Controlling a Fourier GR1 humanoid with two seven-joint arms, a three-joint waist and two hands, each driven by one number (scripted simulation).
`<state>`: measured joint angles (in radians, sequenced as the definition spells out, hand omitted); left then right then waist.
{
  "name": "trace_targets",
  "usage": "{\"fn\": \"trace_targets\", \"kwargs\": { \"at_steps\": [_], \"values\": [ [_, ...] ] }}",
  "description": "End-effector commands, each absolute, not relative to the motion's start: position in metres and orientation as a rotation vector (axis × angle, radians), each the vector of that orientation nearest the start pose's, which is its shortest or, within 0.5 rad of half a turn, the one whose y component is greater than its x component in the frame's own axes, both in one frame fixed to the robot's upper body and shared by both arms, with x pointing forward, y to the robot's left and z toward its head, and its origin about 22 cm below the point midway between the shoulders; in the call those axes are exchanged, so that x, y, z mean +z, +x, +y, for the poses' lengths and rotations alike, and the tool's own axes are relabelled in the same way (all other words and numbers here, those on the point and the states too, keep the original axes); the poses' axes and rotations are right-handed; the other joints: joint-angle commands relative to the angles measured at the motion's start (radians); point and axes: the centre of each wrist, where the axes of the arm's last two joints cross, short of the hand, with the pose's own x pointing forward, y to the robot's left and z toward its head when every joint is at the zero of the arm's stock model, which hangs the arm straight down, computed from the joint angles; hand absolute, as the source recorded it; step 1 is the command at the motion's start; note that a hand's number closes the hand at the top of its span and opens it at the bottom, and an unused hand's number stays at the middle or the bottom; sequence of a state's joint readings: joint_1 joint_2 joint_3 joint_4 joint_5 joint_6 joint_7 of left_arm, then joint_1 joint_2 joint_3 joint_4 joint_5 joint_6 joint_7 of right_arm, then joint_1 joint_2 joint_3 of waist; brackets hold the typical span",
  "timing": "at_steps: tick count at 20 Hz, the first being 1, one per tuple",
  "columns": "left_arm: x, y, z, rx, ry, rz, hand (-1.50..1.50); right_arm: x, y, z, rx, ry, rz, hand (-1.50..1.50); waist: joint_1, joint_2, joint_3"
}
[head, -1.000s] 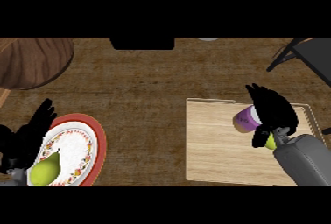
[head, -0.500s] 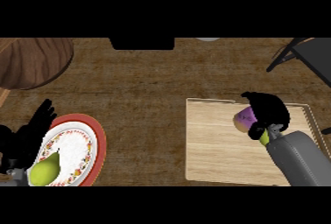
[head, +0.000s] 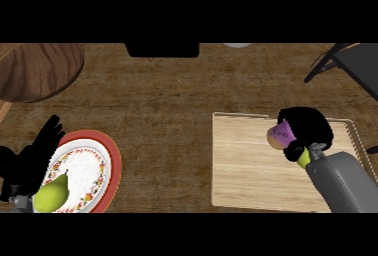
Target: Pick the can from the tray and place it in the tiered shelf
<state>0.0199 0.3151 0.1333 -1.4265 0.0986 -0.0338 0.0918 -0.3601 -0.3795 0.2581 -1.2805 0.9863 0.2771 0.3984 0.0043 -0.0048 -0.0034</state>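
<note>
A purple can (head: 280,136) with a tan end lies over the light wooden tray (head: 244,170) at the right of the head view. My right hand (head: 310,126) curls round the can from above and hides most of it. The grey right forearm (head: 343,182) comes in from the lower right. At the left edge my left hand (head: 33,155) rests open, fingers up, beside a plate. The tiered shelf (head: 37,70) shows as a round dark wooden top at the upper left.
A red-rimmed patterned plate (head: 92,167) with a green pear (head: 50,195) sits at the lower left. A black box (head: 162,49) stands at the counter's far edge. Dark chair legs (head: 343,62) show at the upper right.
My right hand has closed its fingers over the can and shifted slightly left on the tray. The left hand has not moved.
</note>
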Motion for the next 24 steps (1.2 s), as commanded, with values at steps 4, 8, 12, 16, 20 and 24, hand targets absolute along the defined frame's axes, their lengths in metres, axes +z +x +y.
{"fn": "trace_targets", "kwargs": {
  "at_steps": [4, 8, 12, 16, 20, 24],
  "values": [
    [-0.015, 0.225, 0.344, -0.045, 0.255, -1.332, 0.00, 0.062, 0.324, -0.244, 1.261, -1.095, -0.970, 1.50, -0.003, 0.004, 0.003],
    [0.012, 0.236, 0.362, -0.040, 0.267, -1.337, 0.00, 0.079, 0.303, -0.208, 1.192, -1.117, -1.092, 1.50, -0.007, 0.002, 0.003],
    [0.015, 0.236, 0.363, -0.061, 0.274, -1.347, 0.00, 0.078, 0.333, -0.242, 0.830, -1.212, -0.894, 1.50, 0.006, 0.006, 0.004],
    [0.006, 0.241, 0.348, -0.069, 0.247, -1.344, 0.00, 0.110, 0.368, -0.263, 0.449, -1.294, -0.737, 1.50, 0.025, 0.016, 0.004],
    [0.002, 0.247, 0.339, -0.043, 0.231, -1.339, 0.00, 0.150, 0.385, -0.252, 0.304, -1.363, -0.778, 1.50, 0.008, 0.008, 0.003],
    [0.000, 0.235, 0.356, -0.055, 0.278, -1.334, 0.00, 0.182, 0.374, -0.248, 0.143, -1.297, -0.884, 1.50, -0.007, 0.001, 0.003]
  ]
}}
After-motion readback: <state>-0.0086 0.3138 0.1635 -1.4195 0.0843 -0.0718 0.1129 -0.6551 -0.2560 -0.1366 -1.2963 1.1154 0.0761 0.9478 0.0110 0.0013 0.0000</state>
